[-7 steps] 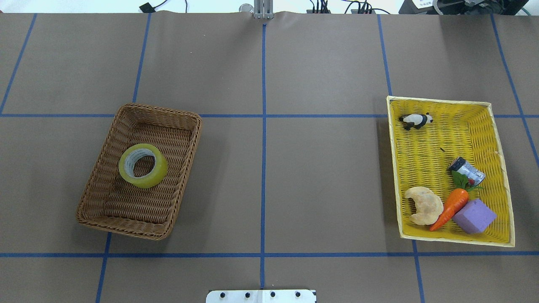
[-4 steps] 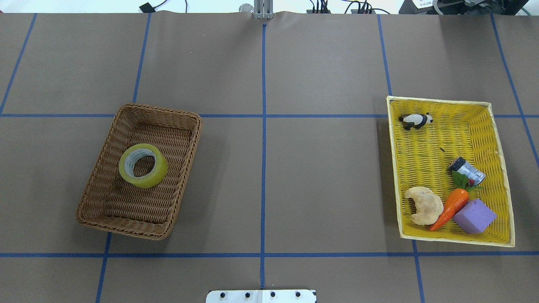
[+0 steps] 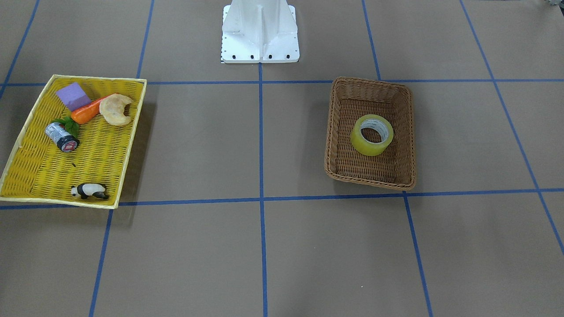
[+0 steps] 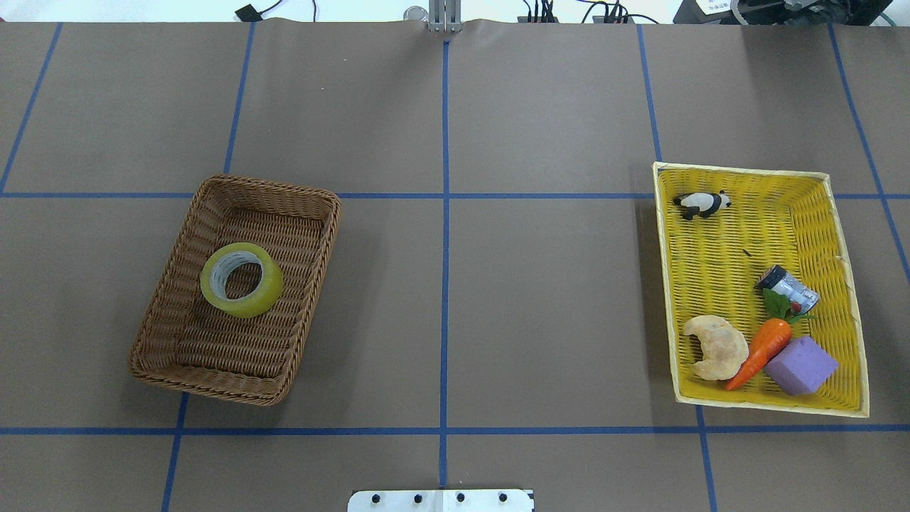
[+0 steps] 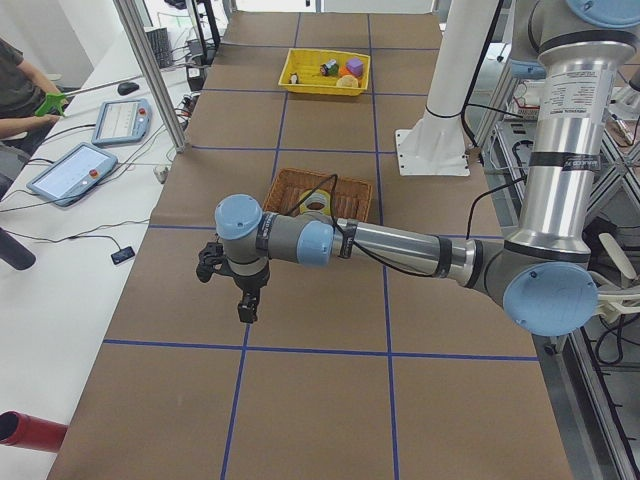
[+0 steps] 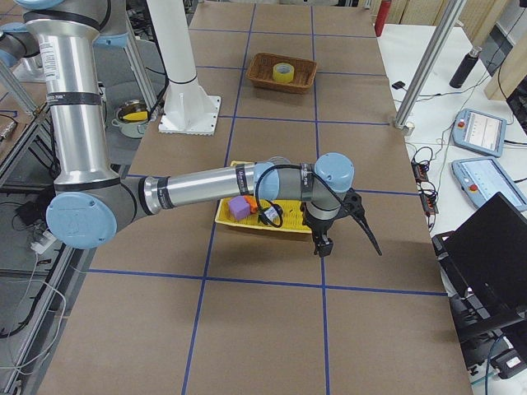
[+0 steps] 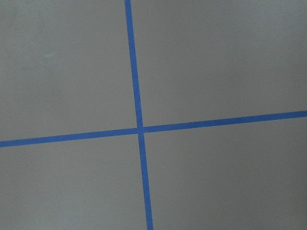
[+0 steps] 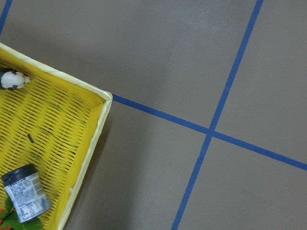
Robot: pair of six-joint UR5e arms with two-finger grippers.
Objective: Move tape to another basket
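Shows the yellow packing tape (image 4: 242, 279) lying flat, core up, in the brown wicker basket (image 4: 267, 186), inboard of the nearer left claw (image 5: 246, 310) hovering over the bench (image 4: 540, 284), right claw (image 6: 322, 246) far off beside the yellow tray (image 4: 743, 169); cannot tell either claw's spread.

Glossy translucent tape (image 4: 264, 291) sits in a rough woven wicker basket (image 4: 167, 313) on matt brown paper (image 4: 554, 299).

Overhead and front-facing views look steeply down on the table (image 4: 540, 299) from opposite sides, sharing the brown basket (image 4: 165, 306) and yellow tray (image 4: 817, 235). Side views look along it from either end; wrist views sit close above the blue grid lines (image 7: 136, 86).
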